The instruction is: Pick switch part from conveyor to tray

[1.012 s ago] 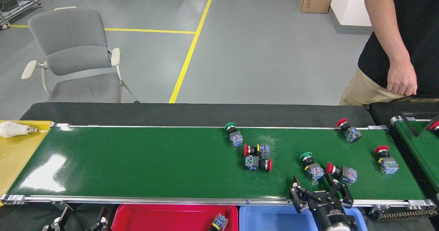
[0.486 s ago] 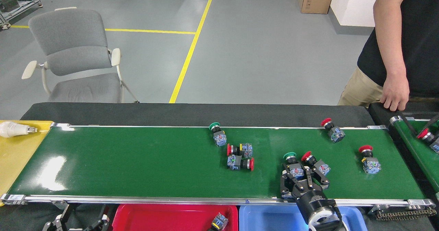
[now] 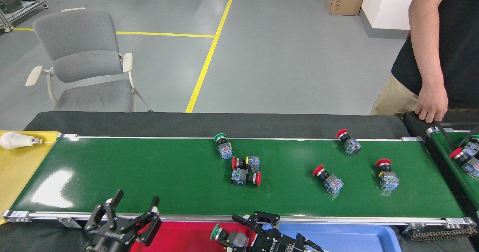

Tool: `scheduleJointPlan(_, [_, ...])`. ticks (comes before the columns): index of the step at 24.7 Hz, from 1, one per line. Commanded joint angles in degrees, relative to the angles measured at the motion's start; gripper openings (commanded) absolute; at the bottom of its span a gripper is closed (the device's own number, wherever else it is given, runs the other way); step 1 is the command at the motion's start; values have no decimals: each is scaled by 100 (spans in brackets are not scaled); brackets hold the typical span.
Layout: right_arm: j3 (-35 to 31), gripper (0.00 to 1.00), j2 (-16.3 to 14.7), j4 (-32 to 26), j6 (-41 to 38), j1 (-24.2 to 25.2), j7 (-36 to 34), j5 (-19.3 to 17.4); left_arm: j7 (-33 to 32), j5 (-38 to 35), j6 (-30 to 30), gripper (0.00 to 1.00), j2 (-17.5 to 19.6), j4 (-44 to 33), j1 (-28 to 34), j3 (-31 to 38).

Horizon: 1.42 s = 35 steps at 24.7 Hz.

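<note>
Right end effector [image 3: 243, 232] open, releasing a green-capped switch part [image 3: 228, 238] over the red tray [image 3: 179, 235] just below the conveyor's [image 3: 149, 177] near rail, beside the blue tray [image 3: 351, 237]. Left end effector [image 3: 134, 207] fingers spread, empty, at the conveyor's near edge toward its left end. Six more switch parts lie on the belt, mid to right. A person's hand [image 3: 432, 104] rests at the far right corner.

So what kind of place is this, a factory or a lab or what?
Most likely a factory-style sorting cell or robot test floor: a green conveyor carrying push-button switches, red and blue sorting trays along its near edge, and yellow lane lines on a grey floor.
</note>
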Motion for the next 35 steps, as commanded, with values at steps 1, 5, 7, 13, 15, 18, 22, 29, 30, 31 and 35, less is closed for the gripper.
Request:
scheduleJointPlan(1, [-403, 100, 46, -179, 248, 24, -18, -186, -82, -87, 68, 100, -60, 176, -344, -520])
scheduleJointPlan(5, [-2161, 99, 204, -522, 1470, 1008, -185, -617, -100, -114, 129, 100, -491, 1170, -951, -872])
scheduleJointPlan(7, [-2820, 99, 363, -724, 2384, 1703, -642, -617, -100, -114, 138, 100, -552, 1627, -1136, -854])
scheduleJointPlan(13, [-2811, 99, 143, -751, 3175, 1659, -809, -494, -100, -87, 111, 100, -491, 2049, -1408, -608])
scheduleJointPlan(15, [-2416, 99, 161, -575, 3210, 1219, -615, -125, -100, -79, 85, 100, -482, 2154, -1452, -503])
scheduleJointPlan(18, [-1757, 99, 117, -65, 3210, 481, -105, 112, -100, -61, 155, 100, -491, 2523, -1540, -450])
scheduleJointPlan(22, [-1027, 99, 152, 559, 3245, -328, 316, 130, -100, -52, 164, 100, -482, 2690, -1645, -213])
scheduleJointPlan(29, [-175, 51, 415, 1719, 3817, -1145, 378, 121, -100, -61, 217, 85, -535, 2752, -1645, -239])
scheduleJointPlan(30, [-157, 33, 407, 1746, 3817, -1180, 378, 104, -91, -61, 243, 70, -544, 2761, -1645, -239])
scheduleJointPlan(31, [-140, 22, 398, 1746, 3808, -1198, 378, 95, -91, -52, 287, 53, -552, 2770, -1645, -239])
scheduleJointPlan(35, [-122, 8, 380, 1728, 3746, -1198, 360, 77, -38, 62, 261, 24, -552, 2787, -1628, -239])
